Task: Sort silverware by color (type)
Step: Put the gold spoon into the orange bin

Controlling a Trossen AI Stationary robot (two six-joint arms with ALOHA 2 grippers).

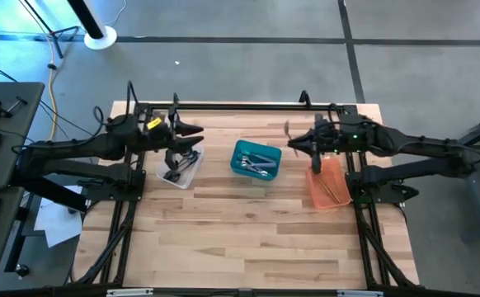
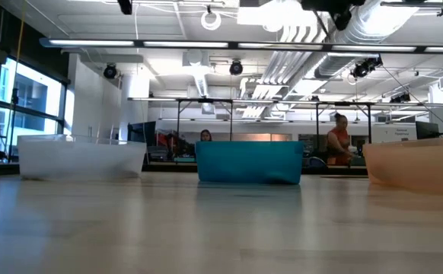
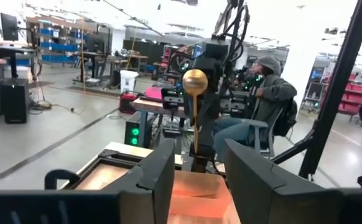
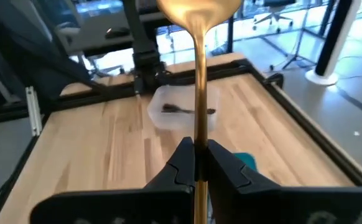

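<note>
Sorting stands partway. Your right gripper (image 4: 196, 163), above the far end of the orange bin (image 1: 328, 186) near the worktop's right edge, is pinching a gold spoon (image 4: 199, 74) upright by its handle; it is not yet dropped. Your left gripper (image 1: 192, 142) hangs with fingers spread and empty over the clear bin (image 1: 180, 171) toward the left edge, where a dark utensil (image 4: 187, 110) already lies. Silver pieces (image 1: 258, 163) rest in the teal bin (image 1: 256, 160) at centre. No loose silverware shows on the worktop (image 1: 248, 239).

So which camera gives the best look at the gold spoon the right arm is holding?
The right wrist view: the gold spoon stands upright, pinched in the right gripper. The left wrist view shows it far off, the high view barely, the low view not at all.
</note>
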